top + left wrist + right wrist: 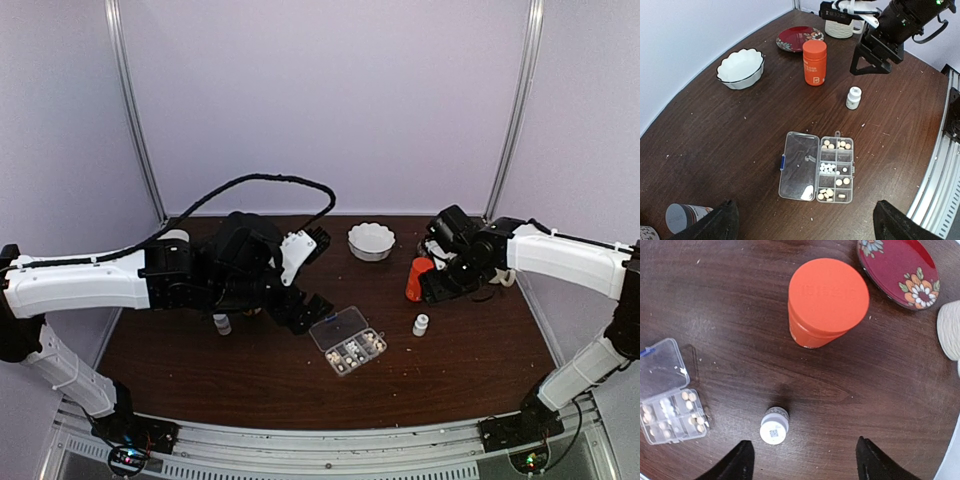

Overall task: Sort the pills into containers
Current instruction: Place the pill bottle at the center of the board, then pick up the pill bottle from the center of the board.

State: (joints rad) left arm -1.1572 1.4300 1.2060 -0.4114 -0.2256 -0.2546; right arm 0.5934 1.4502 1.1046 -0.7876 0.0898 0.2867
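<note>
Organizer box: lid open, pills in several compartments. Small white bottle near box; right end effector above it, jaws apart, empty. Left end effector above box, wide open, empty. Likely step: bottle pickup. Next: descend, grip bottle.

Lab test cell, blank white walls

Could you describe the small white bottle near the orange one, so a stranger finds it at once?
On the dark wooden table, find the orange bottle beside the red floral plate. In front of it, right of the clear pill organizer, stands a small white bottle, upright. It is far shorter and thinner than the orange one, all white, and touches nothing.
</note>
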